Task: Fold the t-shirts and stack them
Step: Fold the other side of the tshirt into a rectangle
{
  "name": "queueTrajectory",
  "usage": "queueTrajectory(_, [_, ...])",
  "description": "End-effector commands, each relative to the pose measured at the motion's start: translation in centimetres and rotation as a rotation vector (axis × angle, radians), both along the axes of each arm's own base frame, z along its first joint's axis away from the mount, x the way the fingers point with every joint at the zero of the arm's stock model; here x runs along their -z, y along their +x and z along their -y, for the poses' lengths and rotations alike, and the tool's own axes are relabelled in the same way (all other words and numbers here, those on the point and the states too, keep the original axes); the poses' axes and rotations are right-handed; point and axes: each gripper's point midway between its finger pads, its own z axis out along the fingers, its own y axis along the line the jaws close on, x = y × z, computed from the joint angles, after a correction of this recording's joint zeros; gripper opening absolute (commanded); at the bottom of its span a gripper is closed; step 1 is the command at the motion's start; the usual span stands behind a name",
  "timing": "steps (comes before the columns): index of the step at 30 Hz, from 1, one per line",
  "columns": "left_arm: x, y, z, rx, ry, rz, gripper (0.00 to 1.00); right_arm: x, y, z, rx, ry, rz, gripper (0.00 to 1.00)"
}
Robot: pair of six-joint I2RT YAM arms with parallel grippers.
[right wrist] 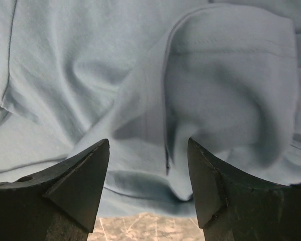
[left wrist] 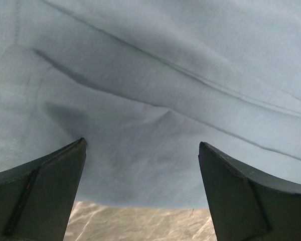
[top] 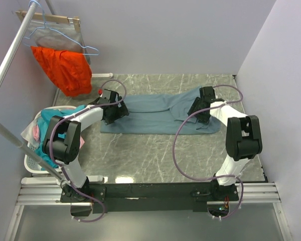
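Observation:
A slate-blue t-shirt [top: 155, 113] lies on the marble table [top: 155, 155], folded into a long band running left to right. My left gripper [top: 113, 111] hovers over the shirt's left end. In the left wrist view this gripper [left wrist: 141, 143] is open, with smooth cloth [left wrist: 150, 100] below and nothing between its fingers. My right gripper [top: 203, 113] is over the shirt's right end. In the right wrist view the right gripper [right wrist: 148, 141] is open above a rumpled fold of cloth [right wrist: 226, 90] near the shirt's edge, and nothing is pinched.
A white laundry basket [top: 32, 163] holding mixed clothes stands at the table's left side. An orange garment [top: 65, 68] hangs from a hanger on the rail at the back left. Walls close in behind and on the right.

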Motion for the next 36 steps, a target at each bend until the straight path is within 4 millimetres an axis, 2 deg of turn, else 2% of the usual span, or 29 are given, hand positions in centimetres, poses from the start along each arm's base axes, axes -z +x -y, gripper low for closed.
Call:
queueTrajectory(1, [-1.3, 1.9, 0.8, 0.022, -0.009, 0.063, 0.98, -1.6, 2.4, -0.6, -0.006, 0.032, 0.08, 0.67])
queueTrajectory(3, [-0.9, 1.8, 0.7, 0.017, -0.005, 0.052, 0.98, -1.5, 2.6, -1.1, -0.026, 0.053, 0.081, 0.61])
queueTrajectory(5, [-0.5, 1.7, 0.7, 0.017, -0.002, 0.043, 0.98, -1.6, 3.1, -1.4, -0.036, 0.064, 0.086, 0.49])
queueTrajectory(6, [-0.3, 1.5, 0.6, 0.015, 0.0, 0.038, 0.98, -1.4, 3.2, -1.6, -0.042, 0.068, 0.081, 0.41])
queueTrajectory(7, [-0.2, 1.4, 0.6, 0.018, 0.002, 0.035, 0.98, -1.8, 3.5, -1.8, -0.05, 0.073, 0.099, 0.26])
queueTrajectory(10, [-0.1, 1.3, 0.4, 0.012, 0.014, 0.032, 0.98, -2.7, 4.1, -2.3, -0.073, 0.09, 0.129, 0.0])
queueTrajectory(13, [0.1, 1.3, 0.2, 0.012, 0.024, 0.025, 0.98, -3.4, 5.0, -3.0, -0.097, 0.104, 0.148, 0.0])
queueTrajectory(14, [0.2, 1.3, 0.1, 0.011, 0.027, 0.023, 0.98, -4.3, 5.8, -3.1, -0.1, 0.109, 0.167, 0.0])
queueTrajectory(16, [0.2, 1.3, 0.3, 0.017, 0.024, 0.02, 0.98, -3.9, 6.4, -3.5, -0.106, 0.116, 0.154, 0.0])
queueTrajectory(17, [0.3, 1.3, 0.3, 0.017, 0.025, 0.016, 0.98, -4.7, 7.4, -3.8, -0.112, 0.124, 0.176, 0.0])
queueTrajectory(19, [0.4, 1.2, 0.2, 0.016, 0.032, 0.011, 0.98, -4.2, 8.2, -4.5, -0.122, 0.138, 0.165, 0.0])
queueTrajectory(20, [0.4, 1.2, 0.2, 0.016, 0.032, 0.01, 0.98, -5.0, 9.0, -4.9, -0.127, 0.139, 0.181, 0.0])
queueTrajectory(21, [0.4, 1.2, 0.1, 0.014, 0.032, 0.01, 0.98, -4.2, 9.3, -5.1, -0.13, 0.139, 0.163, 0.0])
queueTrajectory(22, [0.5, 1.0, 0.2, 0.018, 0.031, 0.006, 0.98, -4.7, 10.0, -5.3, -0.131, 0.138, 0.172, 0.03])
queueTrajectory(23, [0.6, 0.9, 0.2, 0.018, 0.03, 0.003, 0.98, -4.7, 10.3, -5.3, -0.128, 0.126, 0.168, 0.12])
queueTrajectory(24, [0.7, 0.8, 0.1, 0.015, 0.029, 0.001, 0.98, -4.1, 10.5, -5.2, -0.126, 0.118, 0.153, 0.3])
queueTrajectory(27, [0.8, 0.4, 0.1, 0.018, 0.028, -0.004, 0.98, -5.2, 11.0, -3.5, -0.075, 0.033, 0.168, 0.57])
queueTrajectory(29, [0.6, 0.3, -0.1, 0.016, 0.032, 0.002, 0.99, -5.7, 10.2, -1.6, -0.027, -0.044, 0.168, 0.65])
queueTrajectory(30, [0.7, 0.2, -0.2, 0.014, 0.038, 0.0, 0.99, -7.5, 10.0, 0.1, 0.02, -0.098, 0.208, 0.68])
queueTrajectory(32, [0.6, 0.2, -0.3, 0.015, 0.039, 0.004, 0.99, -7.5, 8.6, 2.1, 0.073, -0.151, 0.196, 0.7])
queueTrajectory(33, [0.6, 0.2, -0.2, 0.018, 0.036, 0.004, 0.99, -8.7, 8.0, 4.0, 0.125, -0.188, 0.21, 0.72])
queueTrajectory(34, [0.5, 0.2, -0.1, 0.022, 0.033, 0.005, 0.99, -8.0, 6.9, 5.0, 0.143, -0.203, 0.181, 0.73])
queueTrajectory(36, [0.6, 0.1, 0.0, 0.027, 0.026, 0.005, 0.99, -8.1, 5.5, 6.3, 0.172, -0.201, 0.171, 0.73])
